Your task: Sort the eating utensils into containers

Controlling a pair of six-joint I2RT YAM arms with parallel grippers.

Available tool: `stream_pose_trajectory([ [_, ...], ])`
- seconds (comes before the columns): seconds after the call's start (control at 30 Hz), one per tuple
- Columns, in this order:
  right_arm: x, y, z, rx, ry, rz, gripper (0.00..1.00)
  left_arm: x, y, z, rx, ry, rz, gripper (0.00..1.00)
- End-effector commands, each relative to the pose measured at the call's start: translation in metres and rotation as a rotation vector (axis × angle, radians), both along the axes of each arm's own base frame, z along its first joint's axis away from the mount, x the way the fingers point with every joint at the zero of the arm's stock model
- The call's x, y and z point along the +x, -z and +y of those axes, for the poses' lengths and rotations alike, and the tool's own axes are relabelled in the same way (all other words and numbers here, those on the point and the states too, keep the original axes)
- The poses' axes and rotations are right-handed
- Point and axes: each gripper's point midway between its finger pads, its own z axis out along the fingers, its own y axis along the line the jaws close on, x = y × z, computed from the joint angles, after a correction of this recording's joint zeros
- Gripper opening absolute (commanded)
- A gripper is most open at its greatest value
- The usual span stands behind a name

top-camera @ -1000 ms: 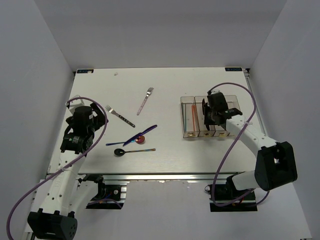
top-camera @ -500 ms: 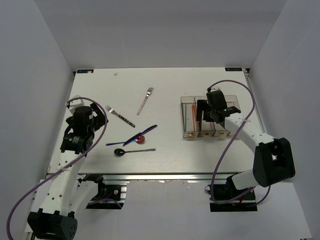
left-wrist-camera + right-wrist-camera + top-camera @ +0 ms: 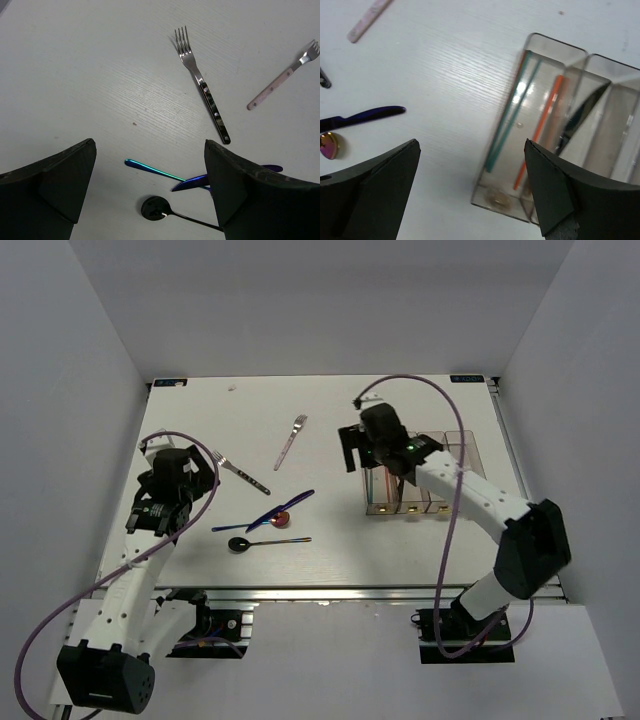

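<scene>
The left claw [image 3: 149, 150] is wide open and holds nothing. It hangs over the table [image 3: 200, 410].

Closest to the arms lies the black spoon [image 3: 153, 208]. Just past it is the red spoon [image 3: 281, 519], and the knife [image 3: 290, 504] seems to lie across its thin handle. Farther out are the dark fork [image 3: 202, 85] and the pink fork [image 3: 291, 440], each alone.

The right claw [image 3: 471, 147] is wide open too, and empty. It hangs just beside the bins [image 3: 555, 41]. The first bin holds teal and orange chopsticks [image 3: 512, 120]. The next one holds something dark, maybe a knife.

These things look thin, light and stiff. They are shiny, so they may slip. They lie flat, so getting under them looks hard. I would pinch a handle near its middle, across the thin way. The crossed pair may drag each other.

The table is white and smooth, with faint lines. Plain pale walls [image 3: 320, 300] stand on three sides.
</scene>
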Motion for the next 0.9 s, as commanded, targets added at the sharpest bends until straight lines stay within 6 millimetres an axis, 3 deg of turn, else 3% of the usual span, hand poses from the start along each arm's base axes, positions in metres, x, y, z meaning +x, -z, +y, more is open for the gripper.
stream_pose_trajectory([
  [0.0,0.006,-0.001,0.013,-0.073,0.058,-0.041,0.89,0.002,0.001,-0.002,-0.008,0.014,-0.007,0.98],
  [0.13,-0.002,0.004,0.056,0.234,0.112,0.012,0.89,0.004,0.007,-0.002,0.004,0.016,0.028,0.98],
  [0.17,-0.004,0.005,0.061,0.233,0.103,0.006,0.89,0.004,0.007,-0.001,0.005,0.014,0.028,0.98],
  [0.2,0.005,0.003,0.046,0.220,0.299,-0.065,0.89,0.004,0.007,-0.001,0.007,0.012,0.030,0.98],
  [0.23,-0.011,0.005,0.059,0.156,0.314,-0.113,0.89,0.003,0.006,0.001,0.012,0.003,0.028,0.98],
  [0.27,-0.001,0.000,0.057,0.093,0.421,-0.177,0.89,0.002,0.005,0.003,0.014,-0.007,0.024,0.98],
  [0.3,-0.006,0.006,0.069,0.146,0.476,-0.126,0.89,0.001,0.003,0.006,0.021,-0.021,0.018,0.98],
  [0.33,-0.013,0.038,0.073,0.083,0.484,-0.022,0.89,0.000,0.001,0.007,0.022,-0.030,0.012,0.98],
  [0.37,-0.009,0.029,0.093,0.154,0.503,0.017,0.89,0.000,-0.001,0.010,0.026,-0.042,0.005,0.98],
  [0.4,-0.010,0.034,0.103,0.195,0.550,0.068,0.89,-0.001,-0.002,0.011,0.029,-0.048,0.003,0.98],
  [0.43,-0.017,0.054,0.105,0.140,0.567,0.121,0.89,-0.003,-0.004,0.012,0.028,-0.053,-0.008,0.98],
  [0.57,-0.022,0.045,0.145,0.290,0.609,0.107,0.89,-0.005,-0.012,0.011,0.019,-0.049,-0.042,0.98],
  [0.63,-0.024,0.056,0.161,0.353,0.607,0.129,0.89,-0.006,-0.015,0.011,0.016,-0.050,-0.055,0.98],
  [0.7,-0.022,0.058,0.164,0.404,0.692,0.142,0.89,-0.007,-0.015,0.013,0.017,-0.054,-0.056,0.98],
  [0.77,-0.026,0.082,0.157,0.324,0.761,0.158,0.89,-0.008,-0.018,0.013,0.014,-0.057,-0.069,0.98],
  [0.87,-0.025,0.090,0.176,0.295,0.821,0.156,0.89,-0.010,-0.022,0.014,0.013,-0.064,-0.085,0.98],
])
